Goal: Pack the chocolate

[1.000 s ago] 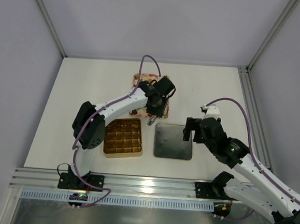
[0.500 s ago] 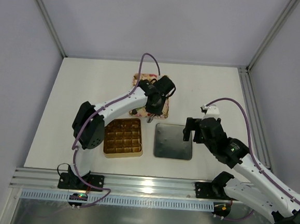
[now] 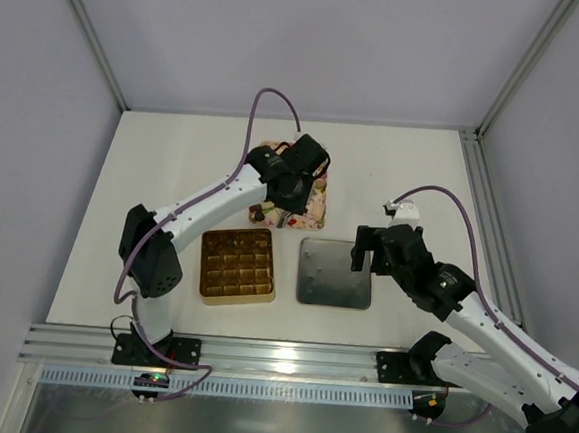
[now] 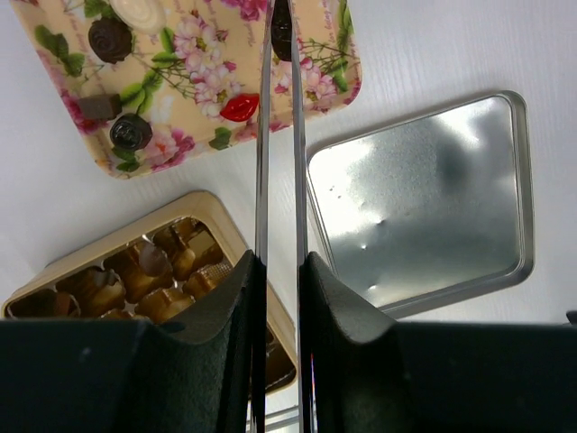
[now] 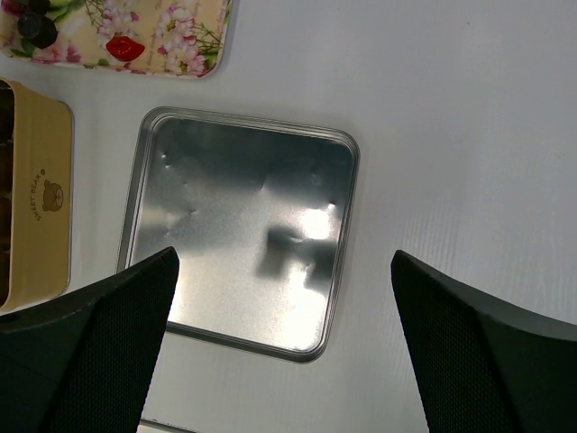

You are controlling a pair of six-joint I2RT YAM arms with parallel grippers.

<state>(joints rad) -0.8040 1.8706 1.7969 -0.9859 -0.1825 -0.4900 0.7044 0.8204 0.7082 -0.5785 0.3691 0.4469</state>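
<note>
The white table is the biggest thing. Two white and black arms reach over it from the near edge. The left arm stretches out to the far side. The right arm bends in from the right.

A flower tray lies at the far side of the table. Just in front of it are a gold box on the left and a shiny lid on the right. The lid lies with its inside up, and it does not touch the box. The box has lots of little cups, brown and gold inside. I cannot tell if they are full. There is a small bear face on its side wall.

The right gripper hangs over the lid with its fingers wide apart, and it holds nothing.

The left gripper is over the near edge of the tray. It has two long thin metal fingers that are nearly together. A dark piece of chocolate is pinched between the tips.

More chocolate lies loose on the tray. There is a white piece, a dark round one, a brown square, another dark round one and red lips.
</note>
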